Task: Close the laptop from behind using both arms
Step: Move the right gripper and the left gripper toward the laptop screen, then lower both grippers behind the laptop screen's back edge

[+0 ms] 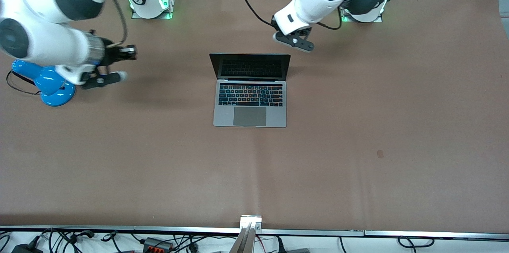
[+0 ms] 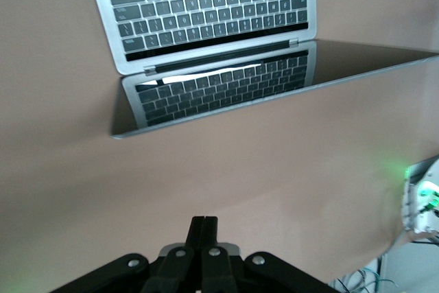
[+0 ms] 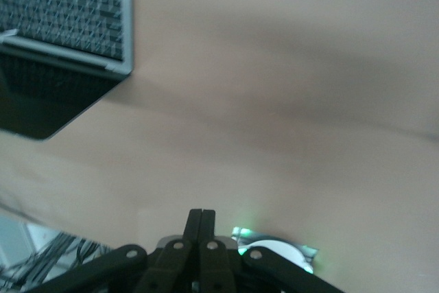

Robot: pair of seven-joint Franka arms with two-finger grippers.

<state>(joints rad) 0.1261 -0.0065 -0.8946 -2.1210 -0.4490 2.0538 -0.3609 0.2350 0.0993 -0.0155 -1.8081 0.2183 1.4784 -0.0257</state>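
Observation:
The silver-grey laptop (image 1: 249,102) stands open in the middle of the table, its dark screen upright and facing the front camera. My left gripper (image 1: 296,41) is shut and empty, in the air over the table beside the lid's corner at the left arm's end. Its wrist view shows the shut fingertips (image 2: 204,228) and the laptop's keyboard (image 2: 206,5) with its reflection in the screen. My right gripper (image 1: 131,52) is shut and empty, well off toward the right arm's end. Its wrist view shows the shut fingertips (image 3: 202,221) and one corner of the laptop (image 3: 68,18).
A blue plastic object (image 1: 47,84) with a black cable sits on the table under the right arm. The arm bases (image 1: 151,6) (image 1: 362,12) glow green at the table's edge farthest from the front camera. Brown table cover (image 1: 358,125) spreads all round the laptop.

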